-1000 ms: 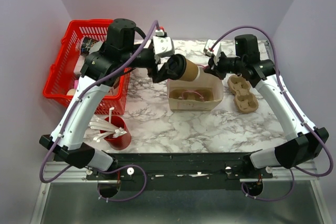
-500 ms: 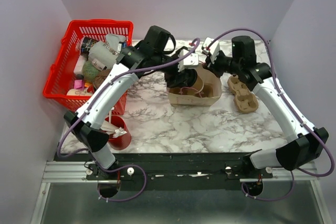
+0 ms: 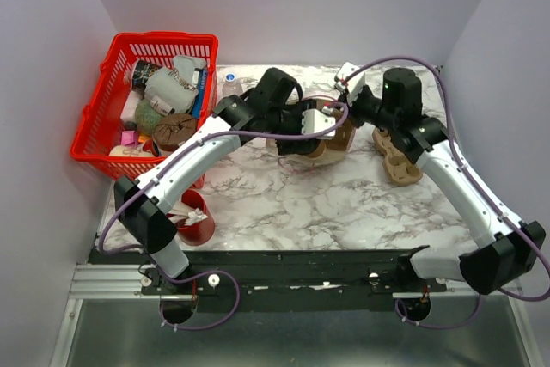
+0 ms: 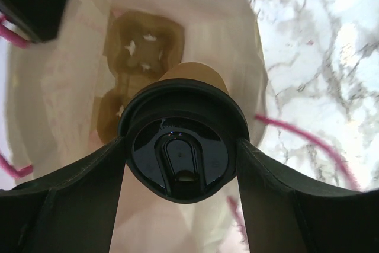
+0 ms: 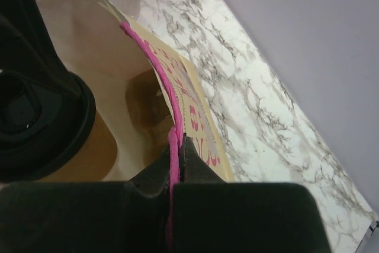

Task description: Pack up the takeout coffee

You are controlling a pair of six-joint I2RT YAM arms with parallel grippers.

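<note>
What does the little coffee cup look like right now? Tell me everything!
The takeout coffee cup is tan paper with a glossy round black plastic lid that has a sip hole. It looks tilted. The left gripper pinches the lid rim from both sides, holding it inside the open paper bag, above a brown pulp carrier.

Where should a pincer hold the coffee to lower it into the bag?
By the lid rim, at a slant from above, pinched across its width. The coffee sits tilted in the mouth of the bag, whose walls fence its sides, so only the top is free. The left pincer is shut on it this way.
</note>
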